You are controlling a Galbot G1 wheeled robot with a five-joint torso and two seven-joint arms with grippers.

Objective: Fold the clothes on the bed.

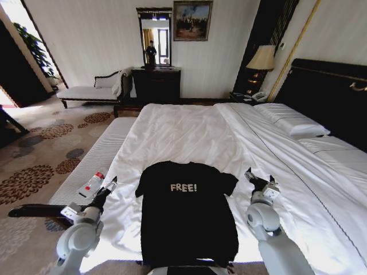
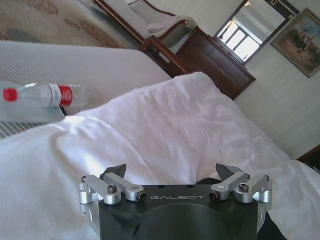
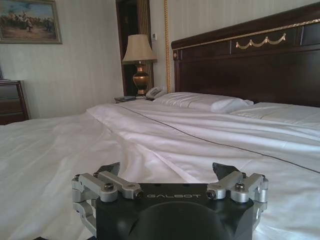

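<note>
Two grippers, left (image 1: 112,182) and right (image 1: 250,175), flanking T-shirt (image 1: 186,215).

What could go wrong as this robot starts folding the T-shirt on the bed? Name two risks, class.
1. The open left hand and open right hand flank the black cotton T-shirt with white lettering, which lies on loose white bedding; a pinch might gather sheet too.
2. The clear plastic bottle with a red cap lies beside the left hand; a sweep could knock it.
</note>
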